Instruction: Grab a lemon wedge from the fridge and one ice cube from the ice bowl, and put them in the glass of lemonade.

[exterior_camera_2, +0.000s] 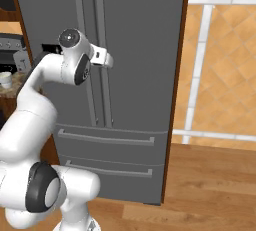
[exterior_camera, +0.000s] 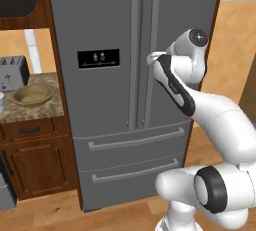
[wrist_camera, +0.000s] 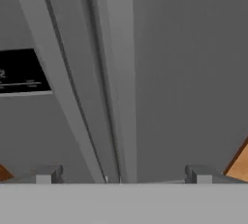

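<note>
The grey steel fridge (exterior_camera: 105,20) stands with both doors shut, so the lemon wedge is hidden. My gripper (exterior_camera: 150,58) is up against the right door's long vertical handle (exterior_camera: 149,30), at about the height of the dispenser panel. In the hand view the gripper (wrist_camera: 123,175) is open, its two tips wide apart with that handle (wrist_camera: 118,72) running down between them. From the right base view the gripper (exterior_camera_2: 108,60) sits at the same handle. On the counter left of the fridge are the tan ice bowl (exterior_camera: 33,95) and the glass of lemonade (exterior_camera: 1,101).
A grey toaster (exterior_camera: 12,72) stands behind the bowl. The black dispenser panel (exterior_camera: 98,58) is on the left door, and two drawers (exterior_camera: 135,142) lie below the doors. Wooden cabinets (exterior_camera: 35,160) are under the counter. A tiled wall (exterior_camera_2: 220,50) runs right of the fridge.
</note>
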Robot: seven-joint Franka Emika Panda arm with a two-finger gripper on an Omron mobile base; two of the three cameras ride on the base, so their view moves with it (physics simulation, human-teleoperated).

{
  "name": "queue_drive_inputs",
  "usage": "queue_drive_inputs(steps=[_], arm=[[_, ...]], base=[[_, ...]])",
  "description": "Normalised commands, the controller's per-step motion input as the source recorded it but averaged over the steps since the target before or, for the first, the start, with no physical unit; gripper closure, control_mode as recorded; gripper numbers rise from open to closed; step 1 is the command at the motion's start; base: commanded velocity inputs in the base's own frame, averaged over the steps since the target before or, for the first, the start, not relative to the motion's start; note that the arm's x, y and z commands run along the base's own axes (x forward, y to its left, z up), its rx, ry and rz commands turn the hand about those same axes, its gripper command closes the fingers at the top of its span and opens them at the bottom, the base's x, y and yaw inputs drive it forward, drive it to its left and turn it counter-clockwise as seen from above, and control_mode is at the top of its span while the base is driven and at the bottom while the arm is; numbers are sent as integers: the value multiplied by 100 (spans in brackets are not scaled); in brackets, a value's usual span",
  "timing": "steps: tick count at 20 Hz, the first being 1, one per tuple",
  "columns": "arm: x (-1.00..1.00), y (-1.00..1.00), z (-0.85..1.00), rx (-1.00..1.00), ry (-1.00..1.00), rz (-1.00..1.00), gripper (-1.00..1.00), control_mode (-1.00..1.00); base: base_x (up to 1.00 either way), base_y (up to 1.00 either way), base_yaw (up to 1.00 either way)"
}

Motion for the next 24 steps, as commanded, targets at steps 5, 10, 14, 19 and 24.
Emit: queue_drive_inputs(steps=[5,10,14,19,24], arm=[[48,-4,3,-1,18,0,-100,-100],[18,10,-2,0,-3,0,-100,-100],[45,2,-3,0,-6,0,-100,-100],[52,-5,0,0,0,0,-100,-100],[50,0,-19,0,0,0,-100,-100]], base=[[0,0,0],[0,0,0],[0,0,0],[0,0,0],[0,0,0]])
